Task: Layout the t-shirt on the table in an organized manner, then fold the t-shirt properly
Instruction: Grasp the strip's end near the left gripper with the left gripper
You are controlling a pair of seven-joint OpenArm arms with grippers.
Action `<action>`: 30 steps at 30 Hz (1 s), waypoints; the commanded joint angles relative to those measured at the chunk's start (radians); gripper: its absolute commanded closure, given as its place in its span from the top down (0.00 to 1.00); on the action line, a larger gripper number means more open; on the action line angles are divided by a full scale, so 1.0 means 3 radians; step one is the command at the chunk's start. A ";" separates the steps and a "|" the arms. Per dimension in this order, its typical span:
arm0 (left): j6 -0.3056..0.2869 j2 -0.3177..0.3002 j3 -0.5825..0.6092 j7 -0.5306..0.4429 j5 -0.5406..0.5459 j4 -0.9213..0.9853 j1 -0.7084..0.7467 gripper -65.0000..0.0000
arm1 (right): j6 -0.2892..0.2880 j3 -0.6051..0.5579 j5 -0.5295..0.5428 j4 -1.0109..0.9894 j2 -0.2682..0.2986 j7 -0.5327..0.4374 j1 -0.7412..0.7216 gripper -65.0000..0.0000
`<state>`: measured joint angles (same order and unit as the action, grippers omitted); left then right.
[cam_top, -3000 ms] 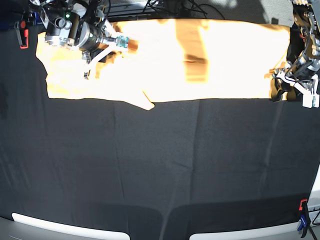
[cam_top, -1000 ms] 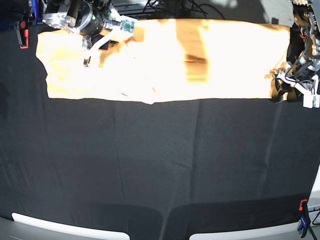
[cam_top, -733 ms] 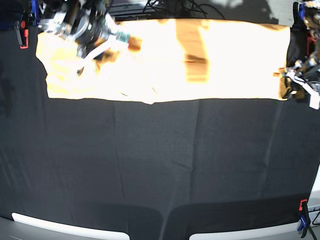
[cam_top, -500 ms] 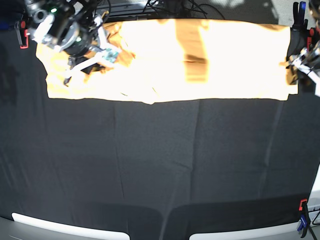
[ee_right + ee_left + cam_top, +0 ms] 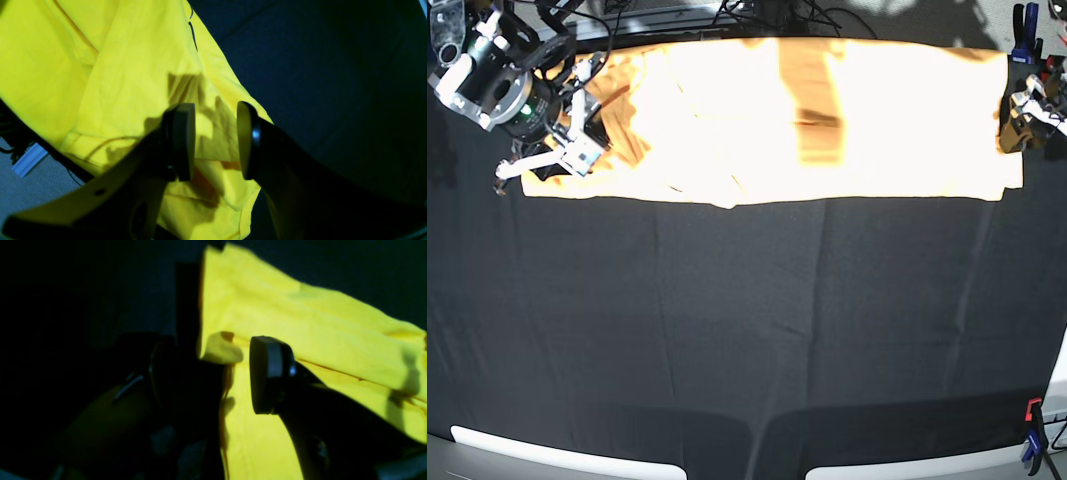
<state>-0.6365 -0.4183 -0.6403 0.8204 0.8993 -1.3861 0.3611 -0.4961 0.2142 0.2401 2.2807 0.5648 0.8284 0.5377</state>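
Observation:
The t-shirt [image 5: 827, 110] lies as a long pale yellow-orange band along the far side of the table [image 5: 747, 330]. My right gripper [image 5: 542, 165] hovers at the shirt's left end in the base view. The right wrist view shows this right gripper [image 5: 215, 140] open, with wrinkled shirt cloth [image 5: 116, 66] beneath the gap between its pads. My left gripper [image 5: 1027, 110] is at the shirt's right edge. In the left wrist view the left gripper [image 5: 218, 373] is open, and a small turned-up corner of the t-shirt [image 5: 220, 350] sits between its fingers [image 5: 270, 373].
A broad stretch of black cloth runs from the shirt to the table's front edge. A red-and-black clamp [image 5: 1032, 412] grips the front right corner. Cables [image 5: 757, 15] lie beyond the far edge, and white strips [image 5: 527, 447] line the front edge.
The right arm swung from over the shirt's upper left part down to its left end. The left arm moved from the shirt's near right corner toward the far right edge.

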 commanded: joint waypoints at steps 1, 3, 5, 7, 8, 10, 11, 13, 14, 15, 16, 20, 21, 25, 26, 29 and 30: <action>-0.0071 -0.0062 -0.0020 -0.0013 0.0167 0.0031 -0.0057 0.51 | 0.0023 0.0031 0.0037 0.0048 0.0038 -0.0052 -0.0001 0.32; -0.0137 -0.0047 -0.0020 0.0089 0.0303 0.0202 -0.0137 0.51 | 0.0023 0.0031 0.0037 0.0048 0.0038 -0.0053 -0.0001 0.32; -0.0167 -0.0047 -0.0020 0.0165 0.0418 0.0361 -0.0214 0.51 | 0.0023 0.0031 0.0036 0.0048 0.0038 -0.0052 -0.0001 0.32; -0.0203 -0.0047 -0.0020 0.0263 0.0575 0.0460 -0.0267 0.51 | 0.0023 0.0031 0.0036 0.0048 0.0038 -0.0052 -0.0001 0.32; -0.0205 -0.0045 -0.0020 0.0336 0.0651 0.0483 -0.0278 0.51 | 0.0023 0.0031 0.0036 0.0048 0.0038 -0.0052 -0.0001 0.32; -0.0205 -0.0034 -0.0020 0.0479 0.0786 0.0487 -0.0278 0.51 | 0.0023 0.0031 0.0036 0.0048 0.0038 -0.0053 -0.0001 0.32; -0.0205 -0.0029 -0.0020 0.0553 0.0830 0.0487 -0.0271 0.51 | 0.0023 0.0031 0.0036 0.0048 0.0038 -0.0053 -0.0001 0.32; -0.0205 -0.0018 -0.0020 0.0720 0.0951 0.0487 -0.0270 0.51 | 0.0023 0.0031 0.0037 0.0048 0.0038 -0.0058 -0.0003 0.32; -0.0205 -0.0009 -0.0020 0.0792 0.1006 0.0487 -0.0271 0.51 | 0.0023 0.0031 0.0036 0.0048 0.0037 -0.0066 -0.0001 0.32; -0.0205 0.0000 -0.0020 0.0844 0.1053 0.0487 -0.0271 0.51 | 0.0023 0.0031 0.0037 0.0048 0.0038 -0.0067 -0.0003 0.32; -0.0205 0.0010 -0.0020 0.0886 0.1086 0.0486 -0.0271 0.51 | 0.0023 0.0031 0.0037 0.0048 0.0038 -0.0067 -0.0001 0.32; -0.0205 0.0074 -0.0020 0.1066 0.1083 0.0486 -0.0271 0.51 | 0.0023 0.0031 0.0036 0.0048 0.0038 -0.0080 -0.0003 0.32; -0.0205 0.0098 -0.0020 0.1101 0.1085 0.0484 -0.0271 0.51 | 0.0023 0.0031 0.0036 0.0048 0.0038 -0.0104 -0.0003 0.32; -0.0205 0.0184 -0.0020 0.1116 0.1083 0.0478 -0.0271 0.49 | 0.0024 0.0031 0.0037 0.0048 0.0037 -0.0196 -0.0003 0.32; -0.0205 0.0195 -0.0020 0.1118 0.1083 0.0476 -0.0271 0.49 | 0.0024 0.0031 0.0037 0.0048 0.0038 -0.0205 -0.0003 0.32; -0.0205 0.0214 -0.0020 0.1133 0.1082 0.0476 -0.0271 0.49 | 0.0023 0.0031 0.0036 0.0048 0.0037 -0.0205 -0.0003 0.32; -0.0205 0.0217 -0.0020 0.1134 0.1083 0.0476 -0.0270 0.49 | 0.0024 0.0031 0.0036 0.0048 0.0038 -0.0205 -0.0003 0.32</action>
<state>-0.6914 -0.3878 -0.6636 1.0664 1.1553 -1.2369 0.2714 -0.4961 0.2142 0.2398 2.2807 0.5648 0.7860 0.5381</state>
